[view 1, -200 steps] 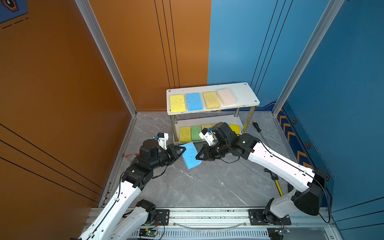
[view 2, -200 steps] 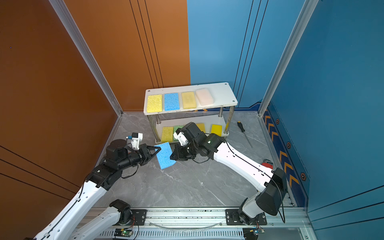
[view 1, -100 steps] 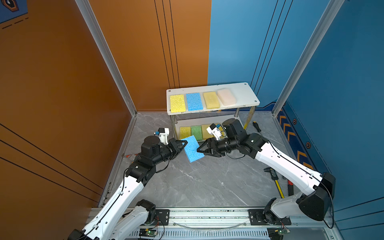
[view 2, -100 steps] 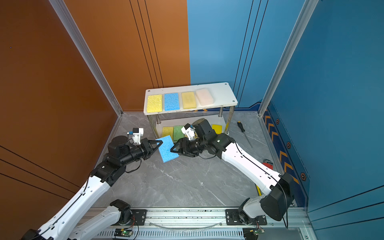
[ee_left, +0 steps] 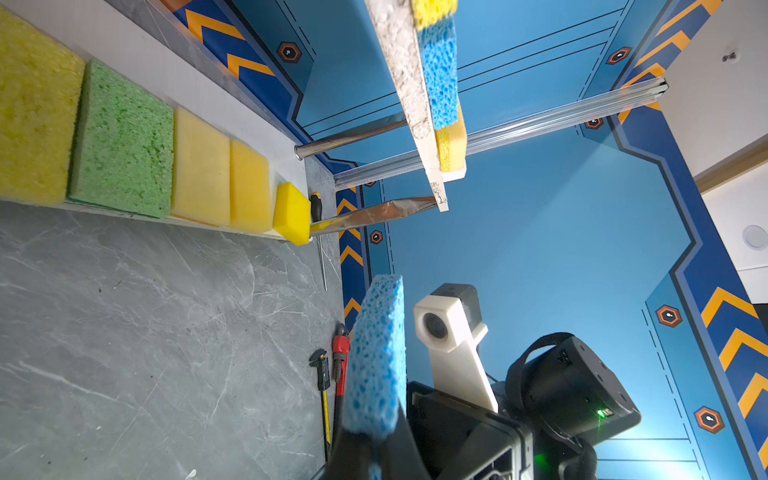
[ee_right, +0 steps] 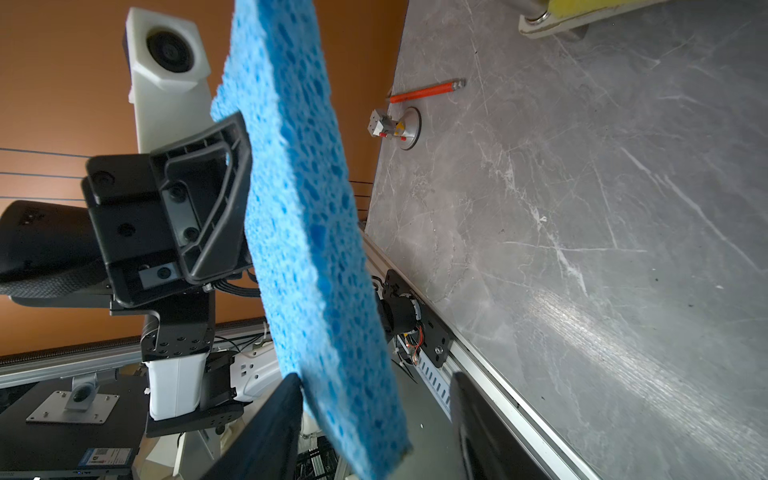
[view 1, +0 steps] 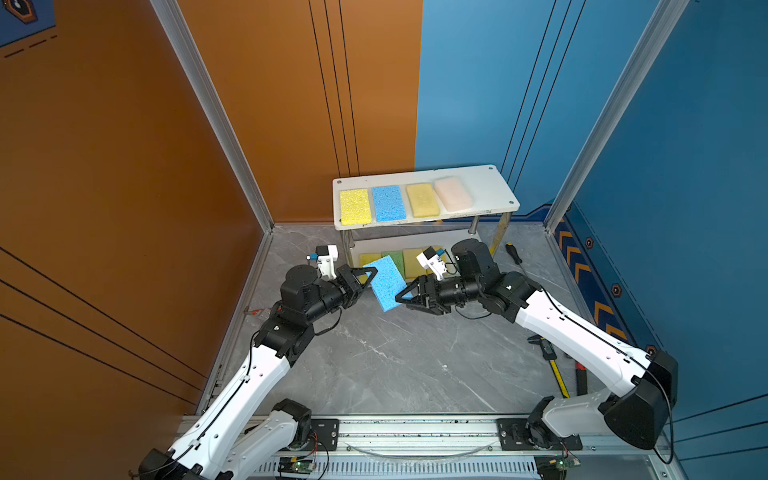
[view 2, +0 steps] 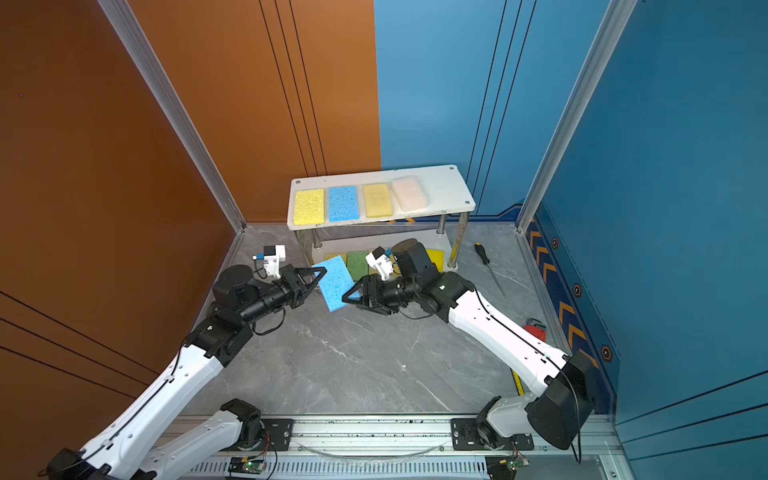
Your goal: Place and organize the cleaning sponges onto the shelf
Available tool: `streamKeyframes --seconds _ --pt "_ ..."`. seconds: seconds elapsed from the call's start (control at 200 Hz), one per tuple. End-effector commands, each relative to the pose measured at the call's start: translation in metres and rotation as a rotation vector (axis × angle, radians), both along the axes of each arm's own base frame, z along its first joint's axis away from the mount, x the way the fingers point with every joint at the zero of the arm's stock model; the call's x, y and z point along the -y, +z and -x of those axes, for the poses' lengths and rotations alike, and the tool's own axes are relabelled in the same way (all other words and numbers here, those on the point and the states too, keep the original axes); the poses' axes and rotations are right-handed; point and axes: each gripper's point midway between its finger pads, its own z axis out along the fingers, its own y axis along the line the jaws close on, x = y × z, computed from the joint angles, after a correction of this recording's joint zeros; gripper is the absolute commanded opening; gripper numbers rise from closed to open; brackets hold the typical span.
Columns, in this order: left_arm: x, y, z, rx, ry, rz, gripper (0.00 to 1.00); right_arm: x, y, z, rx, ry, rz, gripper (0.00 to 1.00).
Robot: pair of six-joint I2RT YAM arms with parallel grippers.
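Left claw [view 1: 371, 274]: closed tight on one long edge of the blue sponge [view 1: 384, 282]. The pad is held tilted, clear of the surface, just in front of the shelf's lower board. In the right wrist view a black finger [ee_right: 199, 195] presses against the pad's broad face.

Right claw [view 1: 400, 296]: jaws stand well apart, one on each side of the sponge's near lower corner, gripping nothing. One finger [ee_right: 274, 415] lies just beside the pad's face, and contact cannot be confirmed. The other finger stands off with a visible gap.

Shelf [view 1: 492, 189]: set against the back wall, two white boards on chrome posts.
- **Top board, left to right:** a yellow sponge [view 1: 354, 206], a second blue sponge [view 1: 388, 203], a dull yellow sponge [view 1: 422, 200] and a whitish-pink sponge [view 1: 454, 193]. They lie side by side with narrow gaps, and the board's right end is bare.
- **Lower board, left wrist view:** a row along the front edge of a yellow pad [ee_left: 33, 124], a green sponge [ee_left: 122, 141], a pale tan sponge [ee_left: 201, 166], another yellow one [ee_left: 249, 187] and a bright yellow block [ee_left: 291, 214]. The bright yellow block sits at the far end beside a post. The pads sit close, edge to edge.

Surface [view 1: 395, 365]: grey marble, open between the two arms and the front rail. A screwdriver [view 1: 513, 254] lies to the right of the shelf. Small hand tools [view 1: 557, 365] lie along the right edge.
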Motion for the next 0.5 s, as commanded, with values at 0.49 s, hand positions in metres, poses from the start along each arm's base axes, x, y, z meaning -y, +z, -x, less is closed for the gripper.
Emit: streamKeyframes --seconds 0.49 --pt "-0.002 0.018 0.003 0.057 0.015 0.018 0.00 -0.006 0.027 0.001 0.013 0.010 -0.127 0.45"
